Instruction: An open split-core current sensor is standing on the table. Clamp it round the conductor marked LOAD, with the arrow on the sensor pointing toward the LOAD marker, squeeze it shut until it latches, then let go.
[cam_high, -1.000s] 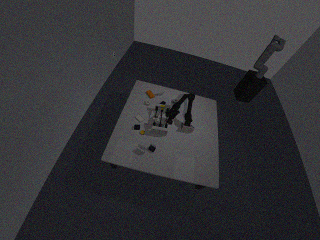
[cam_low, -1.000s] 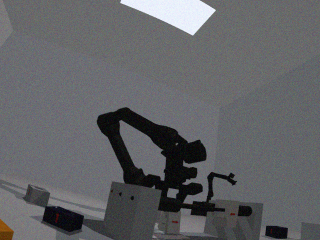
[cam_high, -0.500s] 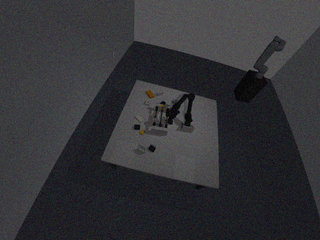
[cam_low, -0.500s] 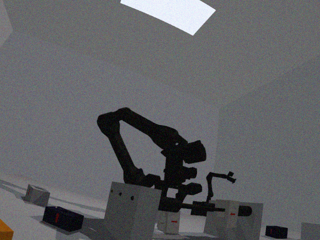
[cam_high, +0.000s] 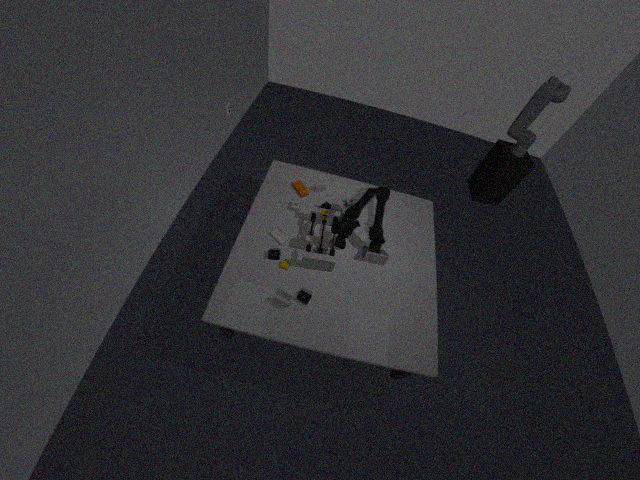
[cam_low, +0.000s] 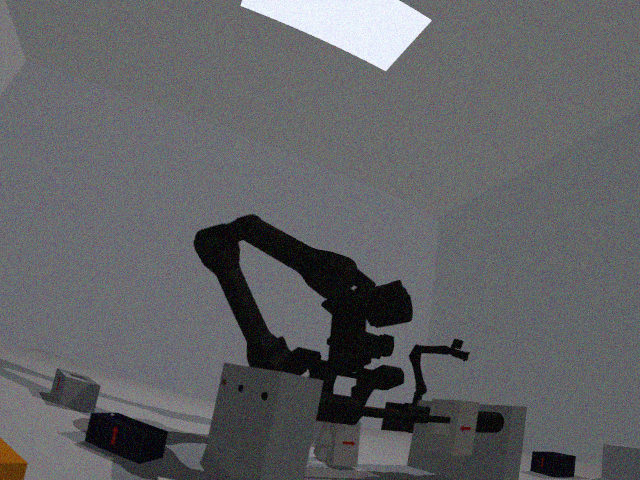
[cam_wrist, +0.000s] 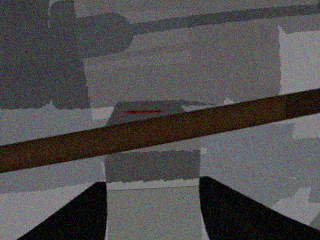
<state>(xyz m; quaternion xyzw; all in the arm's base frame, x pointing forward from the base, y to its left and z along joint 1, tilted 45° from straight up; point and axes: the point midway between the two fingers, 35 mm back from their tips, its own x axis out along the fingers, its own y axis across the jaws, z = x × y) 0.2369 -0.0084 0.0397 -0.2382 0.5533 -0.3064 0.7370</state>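
Observation:
The pale grey current sensor (cam_wrist: 154, 215) (cam_low: 342, 454) is between my fingers, below the arm in the exterior view. My gripper (cam_wrist: 153, 189) is shut on it, one black finger against each side. A brown conductor (cam_wrist: 240, 116) crosses in front of the sensor's far part in the wrist view. A thin red arrow (cam_wrist: 143, 112) shows just beyond the conductor; in the exterior view a red arrow (cam_low: 349, 443) on the sensor points right. Whether the sensor's halves are latched is hidden. The LOAD marker cannot be read. In the top view the gripper is small and dark beside the rods.
Two grey blocks (cam_low: 263, 434) (cam_low: 501, 444) stand either side of the sensor. Another pale piece with a red arrow (cam_low: 465, 428) is near the right block. Black boxes (cam_low: 124, 439) (cam_low: 553, 463), an orange block (cam_high: 300, 188) and a yellow cube (cam_high: 284, 264) are around the fixture.

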